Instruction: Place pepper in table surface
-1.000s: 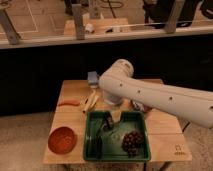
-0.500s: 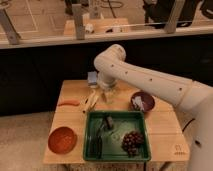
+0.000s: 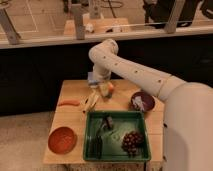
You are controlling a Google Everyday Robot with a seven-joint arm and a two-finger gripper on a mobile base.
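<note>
From my station I see the white arm (image 3: 135,75) reaching in from the right, bending at its elbow above the far edge of the tabletop (image 3: 70,120) and dropping straight down. The gripper (image 3: 102,93) hangs well above the middle of the far half of the tabletop, just behind the green tray (image 3: 117,114). Its jaws are spread wide and I see nothing held between them.

The pepper (image 3: 69,103) lies flat on the bare wood at the left side of the tabletop. It is to the left of the gripper and apart from it, lying roughly sideways across my view.

Just beside the gripper there is a pale yellowish object (image 3: 92,101) that I can't identify. A small round orange fruit (image 3: 111,88) sits close on the gripper's other side. I can't tell whether the gripper touches either one.

A dark purple bowl (image 3: 142,101) stands at the right side of the tabletop with something pale inside it. An orange-red bowl (image 3: 62,139) sits near the front left corner.

The green tray fills the front middle. It holds a bunch of dark grapes (image 3: 132,141) in its right part and some dark items (image 3: 102,135) in its left part that I can't make out.
</note>
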